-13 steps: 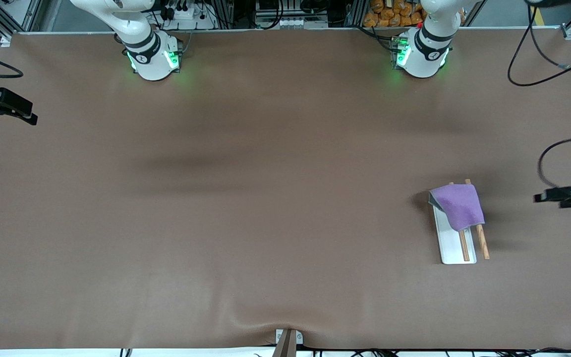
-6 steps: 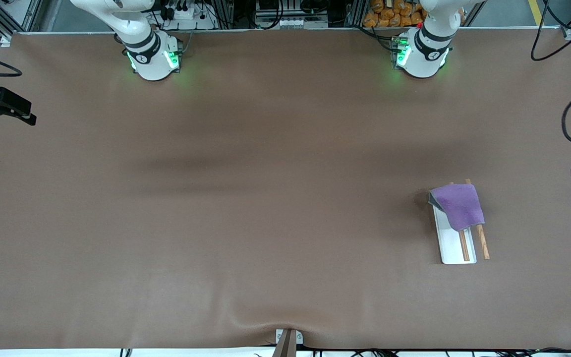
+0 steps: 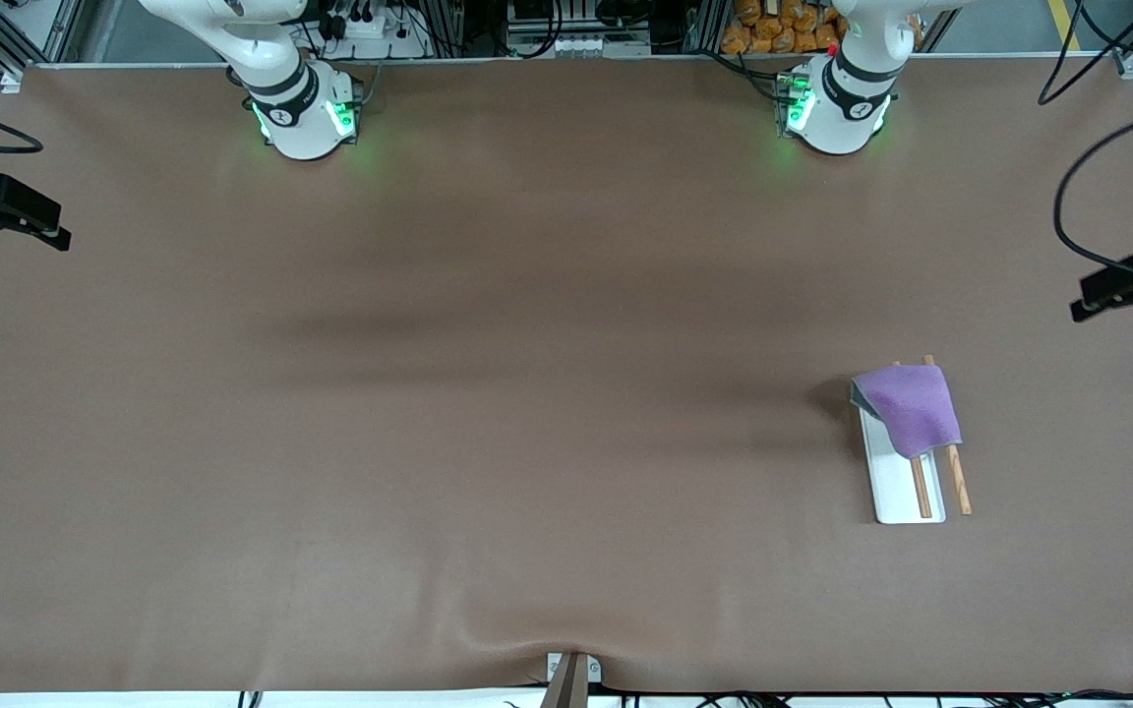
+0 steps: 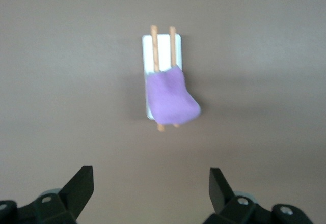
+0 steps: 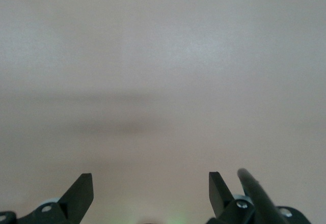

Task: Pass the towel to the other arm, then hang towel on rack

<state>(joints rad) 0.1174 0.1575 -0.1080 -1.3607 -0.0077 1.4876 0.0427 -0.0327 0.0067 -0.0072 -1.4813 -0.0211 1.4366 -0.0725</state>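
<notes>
Hanging on the rack [image 3: 906,482] now: the towel [image 3: 908,408] drapes over both wooden rods at the end farther from the front camera, one corner spilling off the base plate's edge. Rack sits toward the left arm's end of the table [image 3: 527,393]. Left gripper [image 4: 150,191] is up high over the table edge at that end, fingers spread wide, nothing in them; rack and towel show well clear of it in the left wrist view. Right gripper [image 5: 150,191] waits over bare table at the right arm's end, fingers also apart, empty.
</notes>
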